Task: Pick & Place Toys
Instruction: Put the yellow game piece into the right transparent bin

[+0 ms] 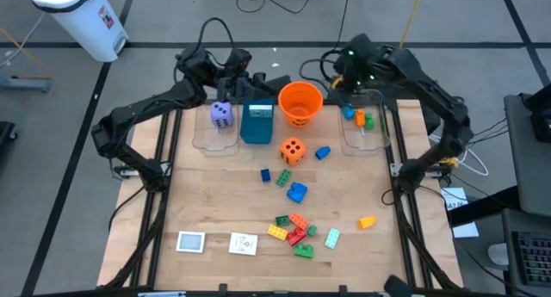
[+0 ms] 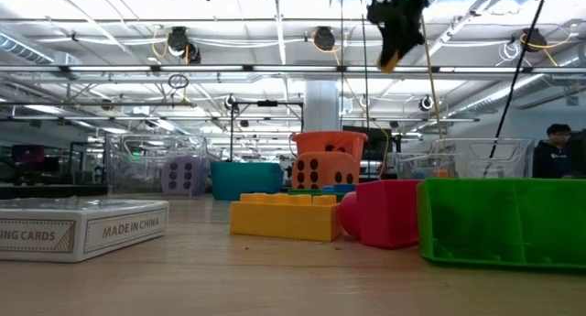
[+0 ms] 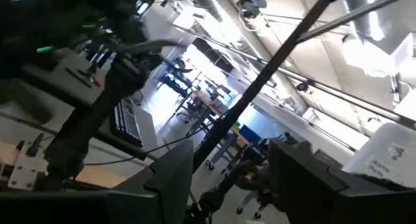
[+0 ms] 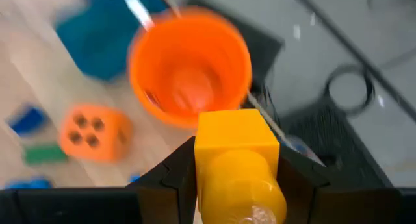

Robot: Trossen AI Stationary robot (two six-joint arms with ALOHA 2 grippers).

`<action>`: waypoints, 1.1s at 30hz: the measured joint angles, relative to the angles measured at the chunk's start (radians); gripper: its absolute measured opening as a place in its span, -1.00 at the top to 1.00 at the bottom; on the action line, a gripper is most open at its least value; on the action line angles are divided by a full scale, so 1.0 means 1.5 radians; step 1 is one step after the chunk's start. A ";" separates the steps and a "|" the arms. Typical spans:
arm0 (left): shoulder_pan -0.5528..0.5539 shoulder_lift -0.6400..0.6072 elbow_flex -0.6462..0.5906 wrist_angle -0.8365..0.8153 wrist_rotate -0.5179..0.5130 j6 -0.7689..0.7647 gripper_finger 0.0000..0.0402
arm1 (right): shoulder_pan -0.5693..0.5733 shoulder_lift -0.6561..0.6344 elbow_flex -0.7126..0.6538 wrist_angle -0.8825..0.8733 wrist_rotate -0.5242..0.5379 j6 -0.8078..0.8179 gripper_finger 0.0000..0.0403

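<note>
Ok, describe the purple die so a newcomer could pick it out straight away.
Start at the orange bucket at the far middle of the table, then pass the teal box on its left arm side. Just beyond stands a clear bin, and the purple die sits inside it. The orange die lies out on the bare wood.

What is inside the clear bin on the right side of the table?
The right clear bin holds small bricks, orange, blue and green. The right gripper overhead hides its far corner.
</note>
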 joint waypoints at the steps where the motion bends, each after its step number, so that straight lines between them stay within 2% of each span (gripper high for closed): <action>1: 0.000 -0.002 0.000 0.004 0.000 -0.003 -0.04 | -0.010 0.016 0.005 -0.021 0.000 -0.015 0.31; 8: -0.001 -0.011 0.001 0.004 0.012 -0.004 -0.04 | -0.070 0.101 0.006 -0.108 -0.001 -0.081 0.31; 16: -0.018 -0.013 0.001 0.005 0.014 -0.004 -0.04 | -0.120 0.144 -0.008 -0.101 0.000 -0.059 0.31; 21: -0.037 -0.013 0.001 0.004 0.014 0.007 -0.04 | -0.134 0.132 -0.086 -0.076 0.001 -0.001 0.31; 33: -0.046 -0.012 0.001 0.004 0.011 0.013 -0.04 | -0.137 0.028 -0.338 0.102 0.020 0.116 0.31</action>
